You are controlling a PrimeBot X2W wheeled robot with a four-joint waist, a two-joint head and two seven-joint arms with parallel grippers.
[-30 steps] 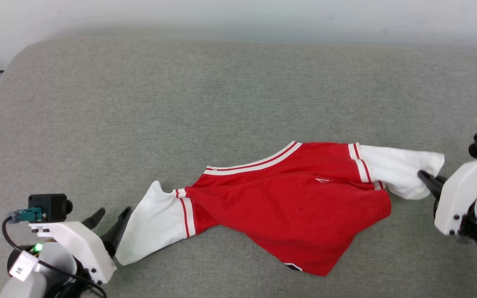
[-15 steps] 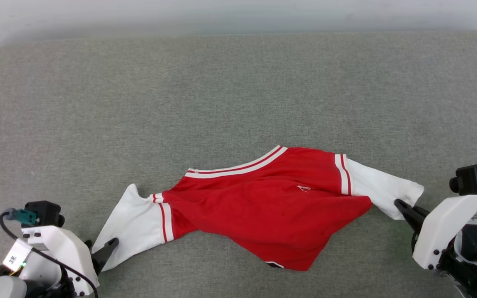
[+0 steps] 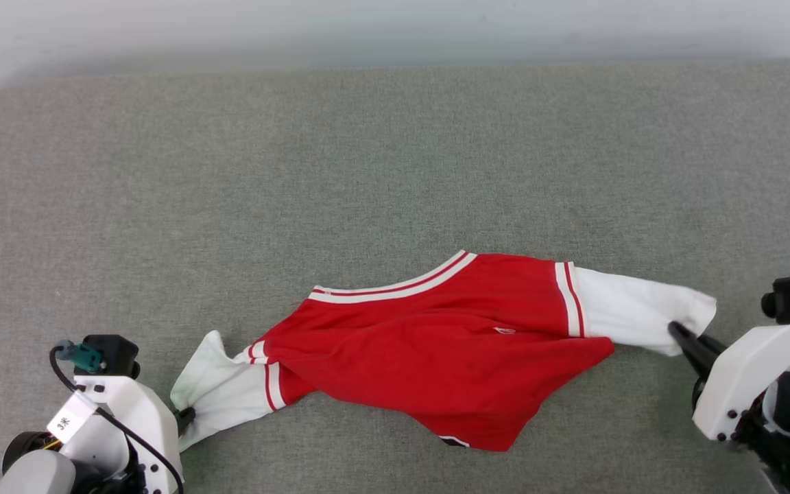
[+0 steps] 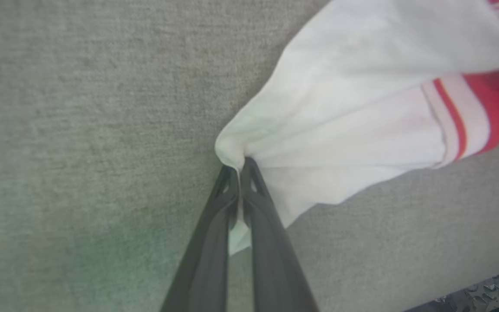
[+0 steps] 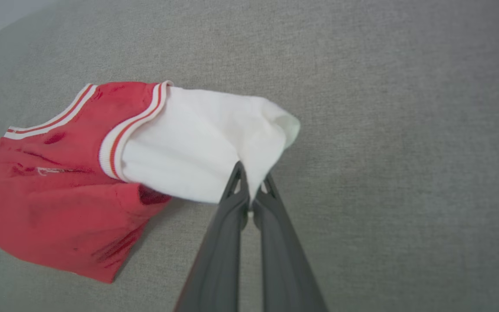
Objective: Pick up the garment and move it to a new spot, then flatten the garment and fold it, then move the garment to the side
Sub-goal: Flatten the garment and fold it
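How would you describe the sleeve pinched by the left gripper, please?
On the grey padded surface lies one red garment. Its white sleeve at the left gripper is the one: bunched to a point, while the opposite sleeve lies wider.

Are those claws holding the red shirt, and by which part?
Yes, both hold the garment: the left gripper pinches the white end of one sleeve, the right gripper the white end of the other.

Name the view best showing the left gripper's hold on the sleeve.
Left wrist view: the left gripper, shut on a fold of the white sleeve, close up. Head view: the same grip, small. Right wrist view: the other sleeve, in the right gripper.
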